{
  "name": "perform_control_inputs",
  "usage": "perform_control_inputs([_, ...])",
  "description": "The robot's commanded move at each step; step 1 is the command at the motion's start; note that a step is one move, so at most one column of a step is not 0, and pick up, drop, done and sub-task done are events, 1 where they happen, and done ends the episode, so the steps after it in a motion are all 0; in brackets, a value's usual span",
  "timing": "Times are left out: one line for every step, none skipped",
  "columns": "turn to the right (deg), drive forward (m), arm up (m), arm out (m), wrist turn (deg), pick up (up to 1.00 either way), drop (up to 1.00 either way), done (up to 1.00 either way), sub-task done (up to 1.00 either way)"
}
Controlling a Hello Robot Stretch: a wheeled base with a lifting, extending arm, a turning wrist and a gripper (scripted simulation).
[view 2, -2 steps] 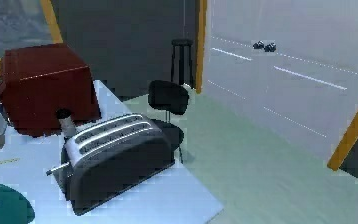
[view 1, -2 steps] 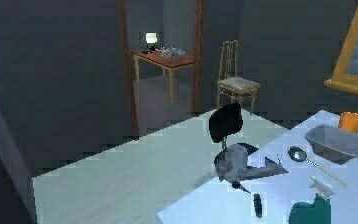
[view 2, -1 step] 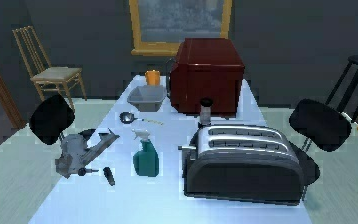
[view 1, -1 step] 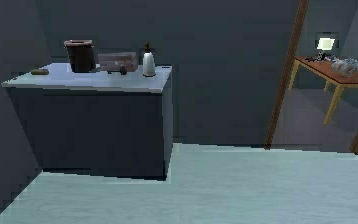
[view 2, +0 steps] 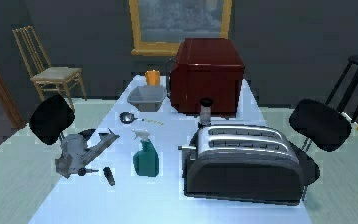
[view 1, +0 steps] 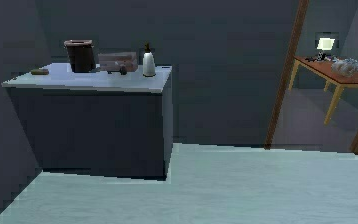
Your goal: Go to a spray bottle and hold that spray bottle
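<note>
A green spray bottle [view 2: 145, 157] stands upright on a pale table [view 2: 47, 205] in the arm side view, left of the middle and near the front. A large chrome toaster [view 2: 245, 160] stands just to its right. A grey angular object [view 2: 79, 153] lies on the table to its left, with a small dark item [view 2: 109, 177] beside it.
Farther back on the table are a dark red boxy appliance [view 2: 207, 70], a grey tray [view 2: 147, 97], an orange cup [view 2: 152, 77] and a dark grinder [view 2: 205, 110]. Black chairs [view 2: 49, 118] [view 2: 322, 122] flank it. The forward view has a dark counter [view 1: 92, 125] bearing a pot [view 1: 80, 55] and a white bottle [view 1: 148, 64], with a doorway [view 1: 287, 80] on the right.
</note>
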Motion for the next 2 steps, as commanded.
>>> perform_control_inputs([0.0, 0.00, 0.34, 0.00, 0.0, 0.00, 0.00, 0.00, 0.00])
perform_control_inputs([0.0, 0.00, 0.00, 0.28, 0.0, 0.00, 0.00, 0.00, 0.00])
